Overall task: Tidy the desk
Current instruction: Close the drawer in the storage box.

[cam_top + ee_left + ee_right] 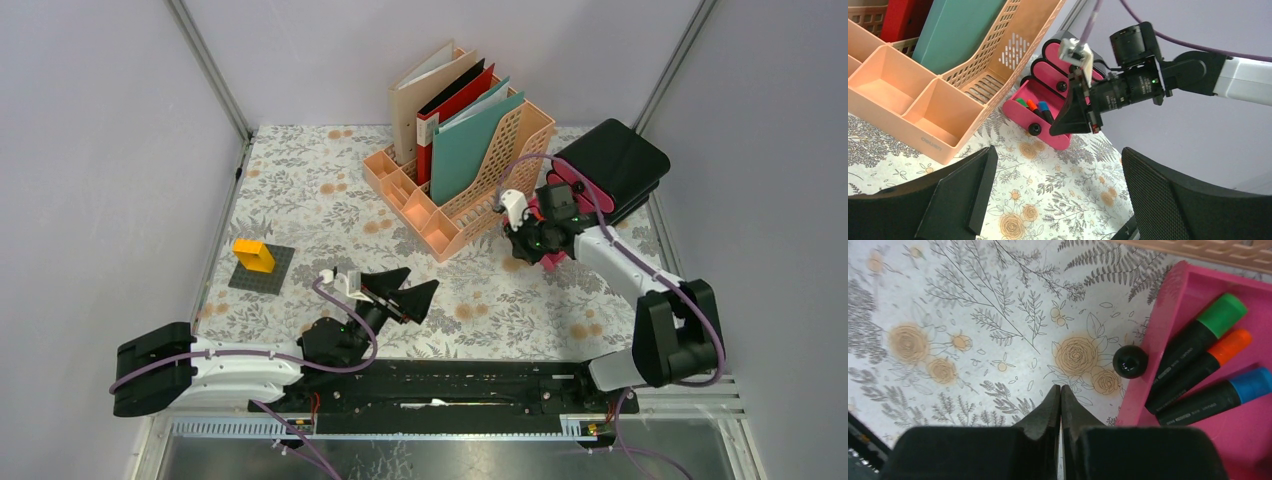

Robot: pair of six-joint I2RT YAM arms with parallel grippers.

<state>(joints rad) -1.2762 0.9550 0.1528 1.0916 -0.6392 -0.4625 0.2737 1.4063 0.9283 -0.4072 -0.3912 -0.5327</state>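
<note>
The desk (300, 190) is covered by a whitish cloth with grey leaves and orange flowers. At the right stands a pink drawer unit (1050, 72); its lowest drawer (1168, 300) is pulled out and holds three black markers (1033, 106) with green, orange and blue caps. My right gripper (1060, 388) is shut with nothing between its fingers. It hangs just left of the drawer's black knob (1130, 361), apart from it. My left gripper (418, 283) stands open and empty above the front middle of the cloth.
A peach file rack (470, 190) with folders and small front compartments stands at the back centre, close to the pink unit. A black housing surrounds the drawers of that unit. A yellow brick (254, 255) sits on a grey baseplate (275, 275) at the left.
</note>
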